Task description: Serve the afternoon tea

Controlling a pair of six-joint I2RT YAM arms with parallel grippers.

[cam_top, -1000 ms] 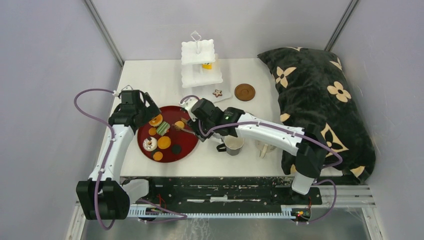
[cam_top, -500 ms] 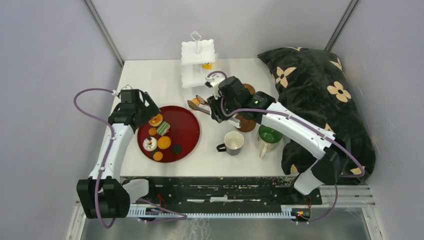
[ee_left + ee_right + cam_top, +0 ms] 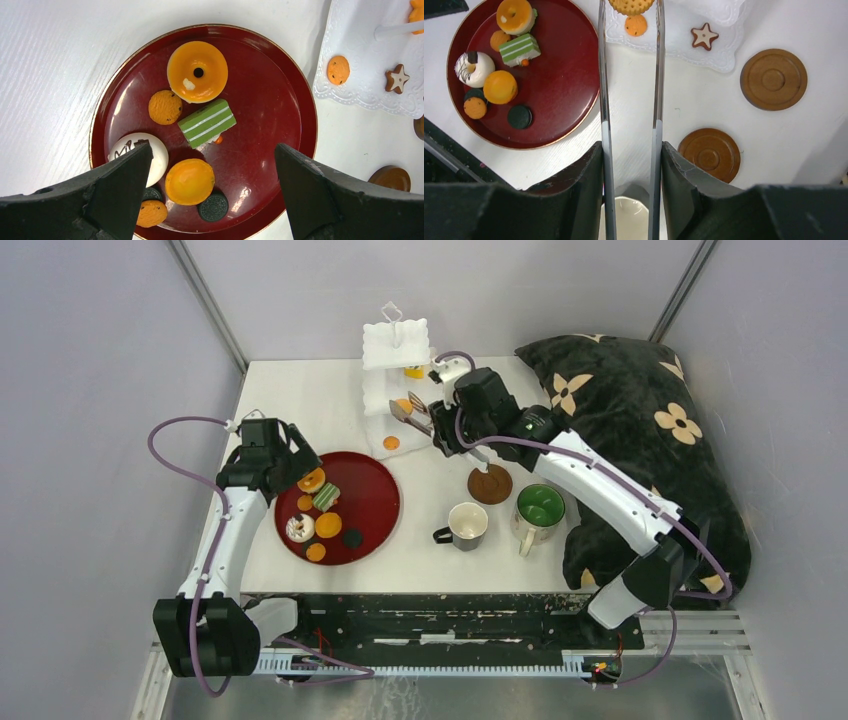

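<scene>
Holding the tongs (image 3: 656,75) clamped between its jaws, our right gripper (image 3: 630,155) reaches to the white stand (image 3: 396,345). The tong tips pinch a round biscuit (image 3: 631,5) over the bottom tier, where a small orange cookie (image 3: 636,25) and a star cookie (image 3: 704,36) lie. Our left gripper (image 3: 212,150) hangs over the red tray (image 3: 280,100), jaws wide apart, above the green striped cake (image 3: 207,122).
</scene>
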